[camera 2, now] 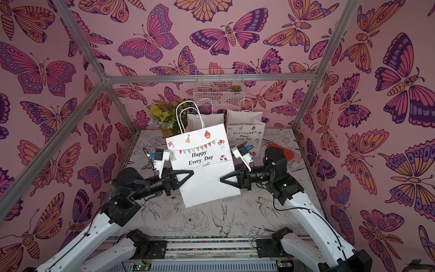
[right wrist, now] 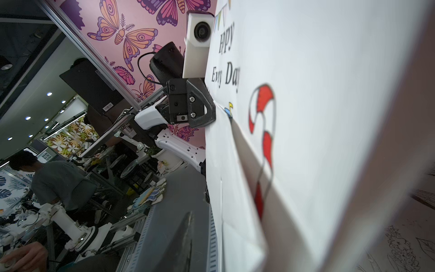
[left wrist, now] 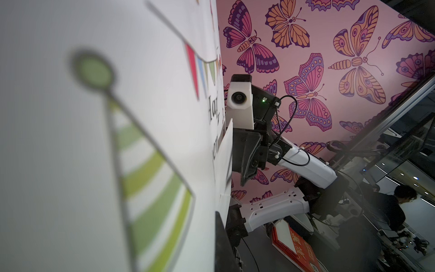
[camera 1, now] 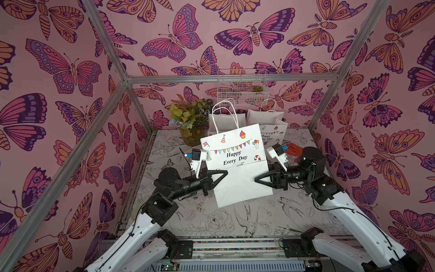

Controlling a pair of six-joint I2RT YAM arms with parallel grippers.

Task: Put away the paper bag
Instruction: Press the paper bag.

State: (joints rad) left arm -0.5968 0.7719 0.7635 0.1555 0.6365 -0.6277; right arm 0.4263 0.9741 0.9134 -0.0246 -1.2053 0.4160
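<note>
Low in the frame in both top views, the two white-and-black arms reach inward over the desk, which is covered in black-and-white bird and flower drawings. At centre frame, a white paper bag printed with bunting and "Happy Every Day" hangs tilted between them. The left fingers are clamped shut on its left edge. The right fingers lie against its right edge; whether they grip it I cannot tell. Just behind it stand a plain white paper bag and, to the right, a smaller printed white paper bag. A yellow-green potted plant stands to their left. Above them, a white wire basket hangs on the butterfly wall.
</note>
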